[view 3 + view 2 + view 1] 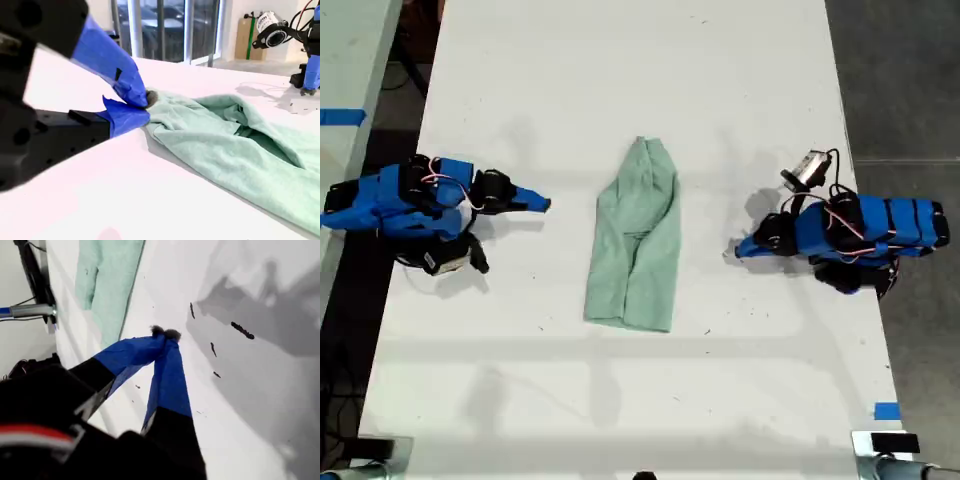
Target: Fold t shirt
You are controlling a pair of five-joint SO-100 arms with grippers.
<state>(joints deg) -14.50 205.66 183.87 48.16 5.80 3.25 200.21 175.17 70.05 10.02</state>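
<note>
The white table (pixel 620 60) fills most of the exterior view, w/ the t shirt (pixel 638 240) laid lengthwise at its centre. The narrow end is toward that view's top and the wider end toward its bottom. The shirt is already doubled in from both long sides, so approx. one crosswise fold is judged to be left. An arm is parked at each side of the exterior view, both well apart from the cloth and nothing held. My first gripper (pixel 165 334) is seen w/ its claw tips pressed together over bare table, the shirt off ahead. My second gripper (pixel 145 102) is likewise pinched closed on nothing, though its tips line up visually w/ the shirt's near edge. For the step in hand, both claws should be spread before the approach. One end of the shirt is best taken at its two corners at once, low to the table, so that all layers are caught and not just the top flap. That end should be carried over the other w/o dragging the lower layers, then set down square. Small wrinkles near the centre seam may shift if the lift is uneven.
</note>
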